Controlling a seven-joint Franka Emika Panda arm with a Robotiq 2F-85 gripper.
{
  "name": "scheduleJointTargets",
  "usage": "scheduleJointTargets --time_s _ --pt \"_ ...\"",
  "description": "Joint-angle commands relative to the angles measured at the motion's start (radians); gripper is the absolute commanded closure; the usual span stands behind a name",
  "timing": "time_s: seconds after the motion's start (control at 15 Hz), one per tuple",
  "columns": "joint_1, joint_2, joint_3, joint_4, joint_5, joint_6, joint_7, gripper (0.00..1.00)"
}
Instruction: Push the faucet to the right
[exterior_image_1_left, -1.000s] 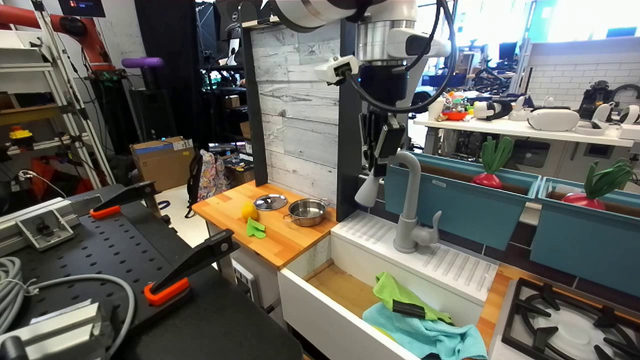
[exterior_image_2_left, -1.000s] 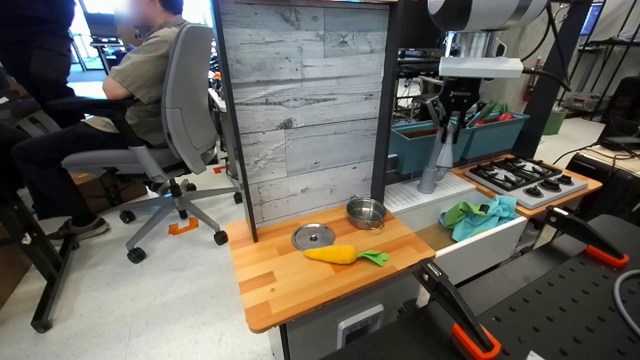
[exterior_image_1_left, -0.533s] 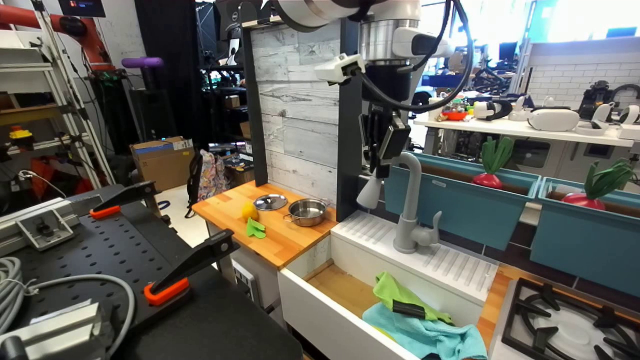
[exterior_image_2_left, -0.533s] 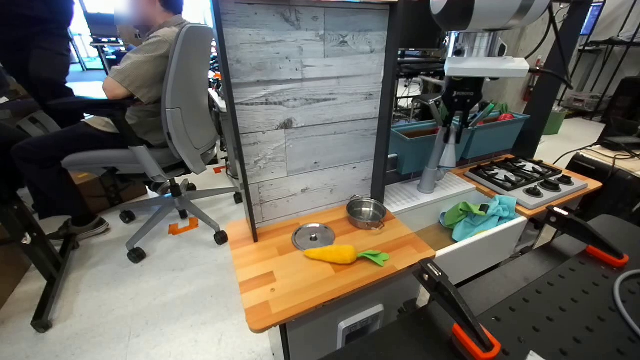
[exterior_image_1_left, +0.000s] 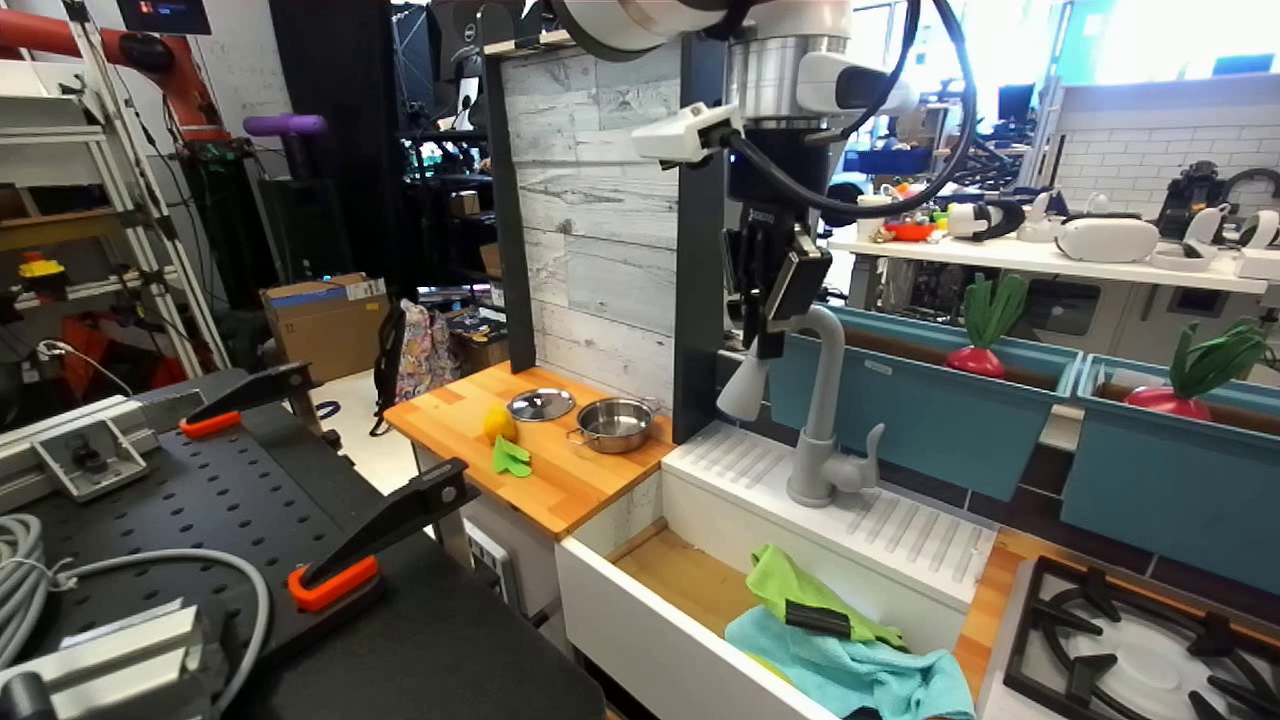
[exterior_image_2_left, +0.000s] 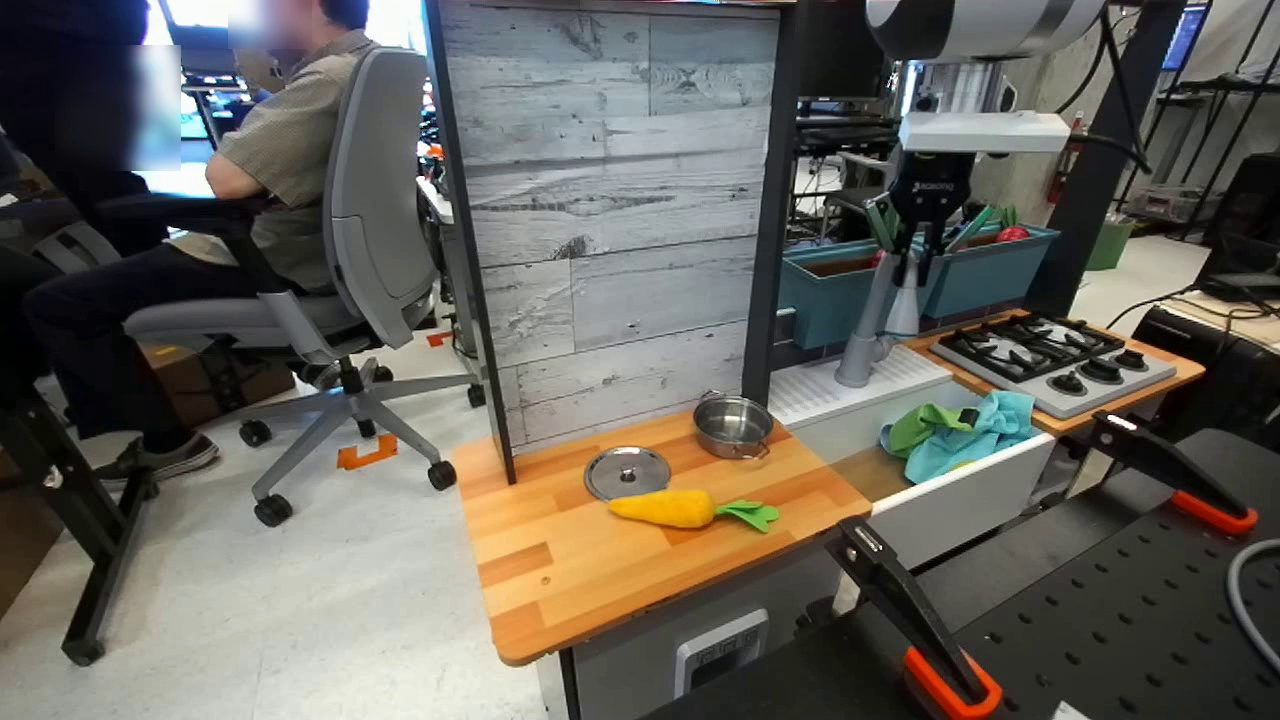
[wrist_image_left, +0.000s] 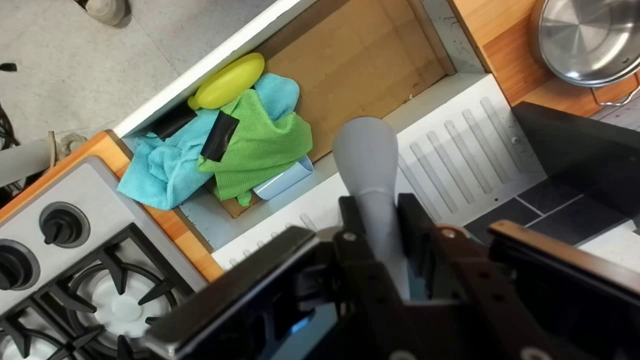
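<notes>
Standing: faucet (exterior_image_1_left: 823, 400), base on the white ribbed drainboard (exterior_image_1_left: 725, 460) beside the sink (exterior_image_1_left: 640, 640).
Stem: long axis vertical, bending over at the top.
Spout: hooks to picture-left in an exterior view; flared nozzle (exterior_image_1_left: 743, 388) aims down, slightly left.
Finish: matte grey; lever (exterior_image_1_left: 873, 452) at picture-right.
Robotiq gripper (wrist_image_left: 381, 212): narrowed to spout width, fingers (wrist_image_left: 348, 212) against both sides, clasping it.
</notes>
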Motion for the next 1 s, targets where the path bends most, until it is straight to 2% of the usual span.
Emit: scheduleJointTargets --time_s 0.0,0.13,0.2,0.27,0.47,0.73,0.93 --pt "-0.040 -0.012 -0.080 0.008 -0.091 -0.073 -0.015 0.94" --pt "-0.041 -0.011 -0.080 0.011 -0.094 -0.079 -0.025 0.94" --pt "-0.042 -0.012 -0.079 0.012 -0.093 -0.087 -0.025 0.52" --pt "-0.042 -0.010 -0.080 0.015 -0.096 -0.093 -0.027 0.50" --pt "-0.047 0.002 -0.086 0.027 -0.106 -0.108 -0.023 0.32" --pt "-0.044 0.012 -0.097 0.036 -0.125 -0.121 -0.007 0.02" --pt "-0.043 0.016 -0.100 0.034 -0.135 -0.123 -0.009 0.00"
